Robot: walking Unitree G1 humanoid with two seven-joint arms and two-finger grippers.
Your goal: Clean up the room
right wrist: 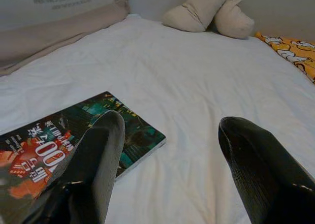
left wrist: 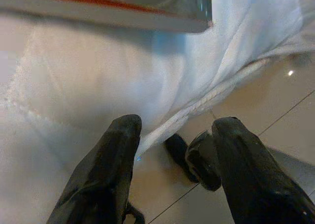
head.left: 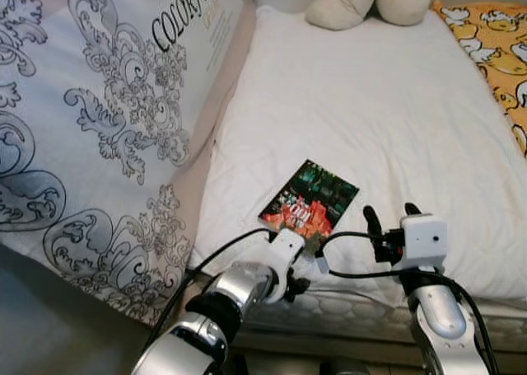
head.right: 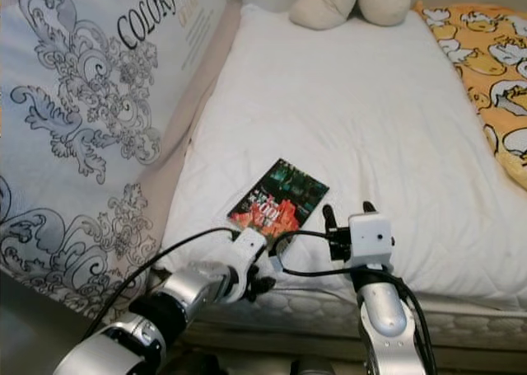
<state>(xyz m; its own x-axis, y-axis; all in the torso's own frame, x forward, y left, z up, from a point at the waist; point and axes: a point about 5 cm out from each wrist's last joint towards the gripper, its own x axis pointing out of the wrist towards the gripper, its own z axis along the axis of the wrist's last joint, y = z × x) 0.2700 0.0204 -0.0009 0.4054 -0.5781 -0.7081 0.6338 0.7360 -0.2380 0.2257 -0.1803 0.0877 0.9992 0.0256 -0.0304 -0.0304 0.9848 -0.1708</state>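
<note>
On the white bed (head.left: 387,111), near edge: a book (head.left: 310,196) lies flat.
Left gripper (left wrist: 172,155) spread below its near corner; right gripper (right wrist: 172,150) spread wide just right of it.

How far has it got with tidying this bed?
Nothing looks put away yet. The dark paperback book with white lettering on a red patch lies flat on the white quilted mattress, ungrasped. The left gripper is open at the mattress edge below the book; the right gripper hovers open beside it. Still left: the book, beige plush toy and yellow duck-print blanket.
</note>
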